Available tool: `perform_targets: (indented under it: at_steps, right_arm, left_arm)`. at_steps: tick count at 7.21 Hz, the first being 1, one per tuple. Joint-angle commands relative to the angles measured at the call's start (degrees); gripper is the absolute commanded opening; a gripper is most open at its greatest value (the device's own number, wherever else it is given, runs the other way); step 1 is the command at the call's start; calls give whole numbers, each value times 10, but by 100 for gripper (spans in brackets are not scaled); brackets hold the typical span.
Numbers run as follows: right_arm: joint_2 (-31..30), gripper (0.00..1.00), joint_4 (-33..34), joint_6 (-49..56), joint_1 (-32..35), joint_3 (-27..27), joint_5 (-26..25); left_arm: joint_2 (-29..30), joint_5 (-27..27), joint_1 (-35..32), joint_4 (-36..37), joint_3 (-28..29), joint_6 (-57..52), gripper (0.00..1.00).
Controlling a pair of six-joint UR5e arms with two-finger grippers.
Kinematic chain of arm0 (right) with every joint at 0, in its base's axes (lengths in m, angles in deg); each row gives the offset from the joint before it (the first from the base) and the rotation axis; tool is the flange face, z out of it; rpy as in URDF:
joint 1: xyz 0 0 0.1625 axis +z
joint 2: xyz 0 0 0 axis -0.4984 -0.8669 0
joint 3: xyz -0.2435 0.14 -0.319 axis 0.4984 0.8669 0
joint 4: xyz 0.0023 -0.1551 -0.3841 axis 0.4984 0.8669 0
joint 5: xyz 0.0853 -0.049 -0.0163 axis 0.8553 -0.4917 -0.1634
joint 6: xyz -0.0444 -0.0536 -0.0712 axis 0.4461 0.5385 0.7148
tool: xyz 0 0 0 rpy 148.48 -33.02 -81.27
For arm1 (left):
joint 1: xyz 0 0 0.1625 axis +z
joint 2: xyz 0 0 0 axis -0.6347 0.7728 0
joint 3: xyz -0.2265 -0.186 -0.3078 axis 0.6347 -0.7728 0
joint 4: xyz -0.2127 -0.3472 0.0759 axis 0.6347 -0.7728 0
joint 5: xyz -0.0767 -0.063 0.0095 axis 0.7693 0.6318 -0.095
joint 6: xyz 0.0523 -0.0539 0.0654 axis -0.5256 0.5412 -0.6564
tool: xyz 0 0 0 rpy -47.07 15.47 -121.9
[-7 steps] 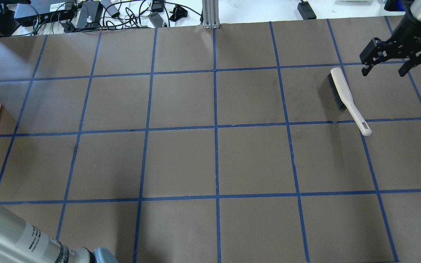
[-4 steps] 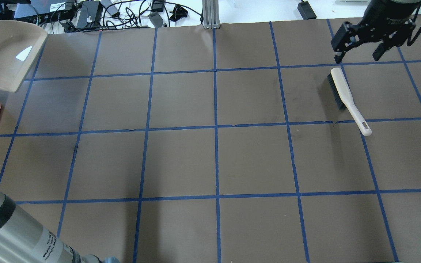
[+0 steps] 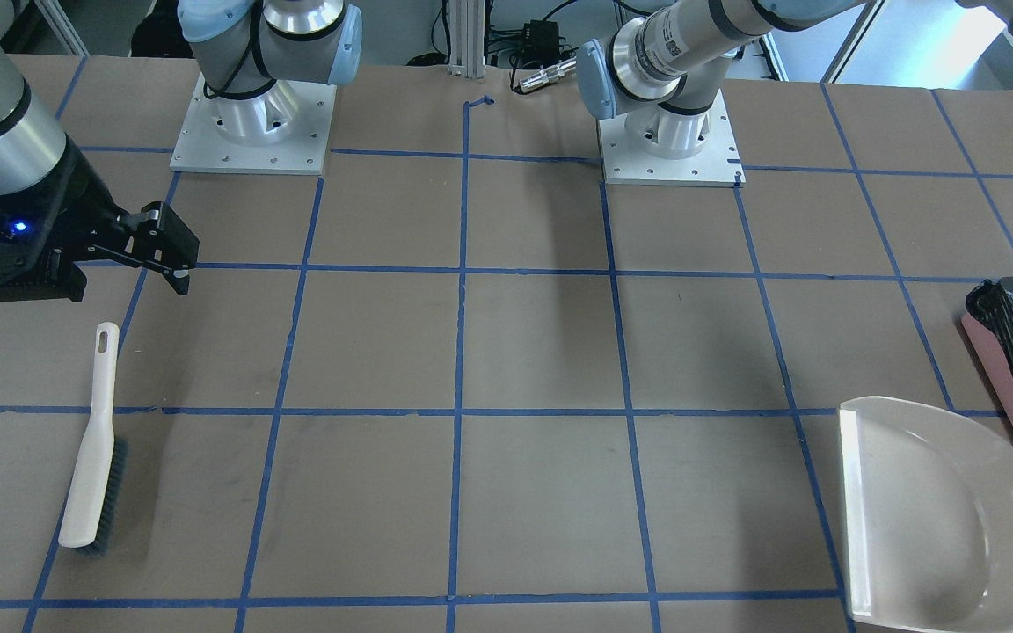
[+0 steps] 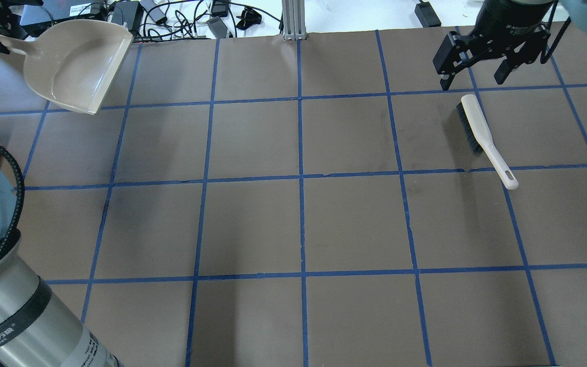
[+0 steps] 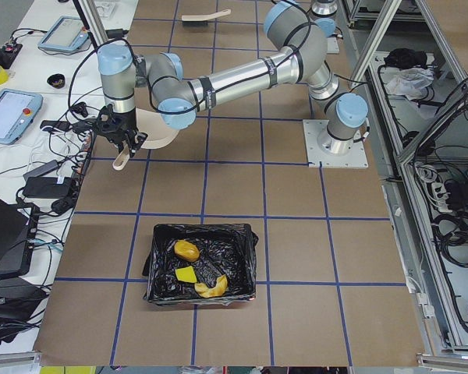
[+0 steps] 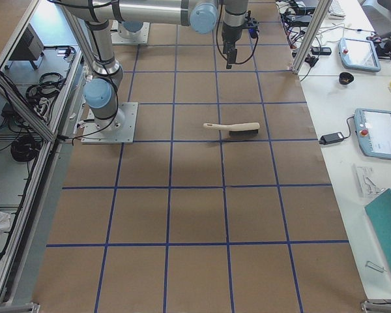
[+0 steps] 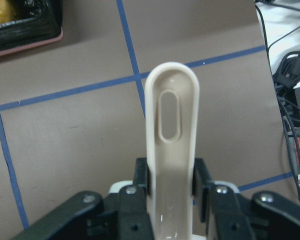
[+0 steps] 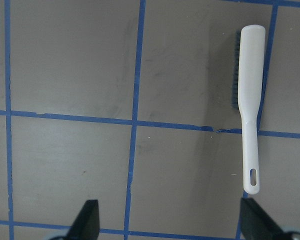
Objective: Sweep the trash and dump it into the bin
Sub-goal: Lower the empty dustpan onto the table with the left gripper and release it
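Silver arms [image 3: 674, 42] with pale-blue joints [image 3: 596, 81], black claws [image 4: 472, 84].

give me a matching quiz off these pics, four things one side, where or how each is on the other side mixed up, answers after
Things:
1. dustpan
2. brush
3. trash
4. right tool

Places or states:
A. open, holding nothing, hovering over the table
B. lying flat on the table
C. inside the black-lined bin
D. gripped by its handle in the left tool

Pairs: 1-D, 2-B, 3-C, 4-A
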Motion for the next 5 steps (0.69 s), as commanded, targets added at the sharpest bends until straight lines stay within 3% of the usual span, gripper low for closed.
perform_targets:
  at_steps: [1,5]
  right_arm:
    - [-18,100,-38,-1,1,5,-1]
    - [-16,100,-47,-31,4,3,28]
  left_arm:
    - [-8,-2,-36,82,-90,21,0]
    - [16,-17,-85,102,-93,182,0]
